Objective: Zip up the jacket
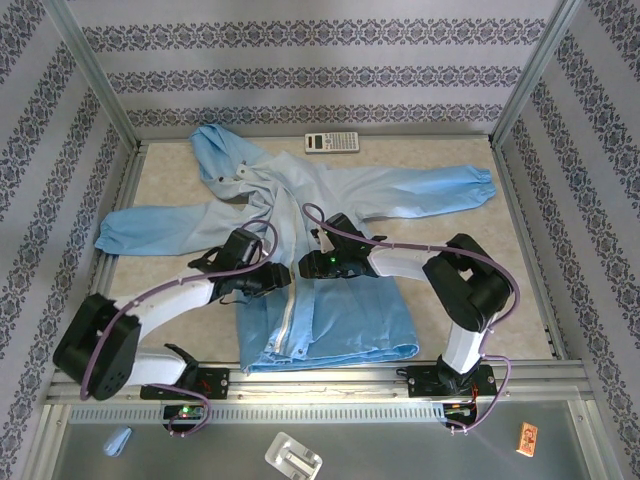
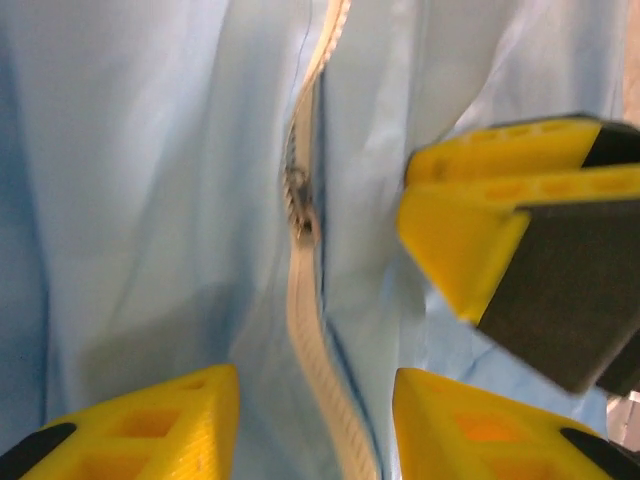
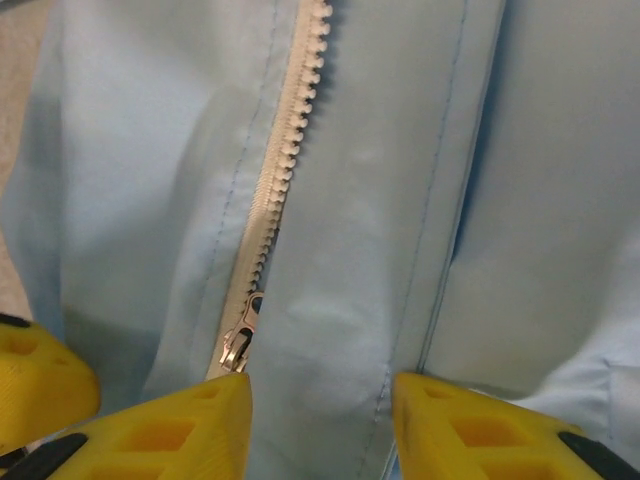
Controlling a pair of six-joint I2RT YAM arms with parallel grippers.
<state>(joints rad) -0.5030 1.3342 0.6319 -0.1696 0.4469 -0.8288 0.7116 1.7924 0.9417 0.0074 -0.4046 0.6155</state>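
Jacket (image 1: 340, 195), light blue, lies spread flat on the tabletop (image 1: 440, 150), partly zipped. Left end effector (image 2: 315, 425) and right end effector (image 3: 320, 430) hover part open and empty astride the zipper. The fabric looks thin, limp and slippery; the best hold is probably the small metal slider pull (image 3: 240, 340).

place: probably a robot test cell | cues: aluminium frame posts (image 1: 95, 75), patterned wall panels (image 1: 300, 70), mounting rail (image 1: 320, 376)
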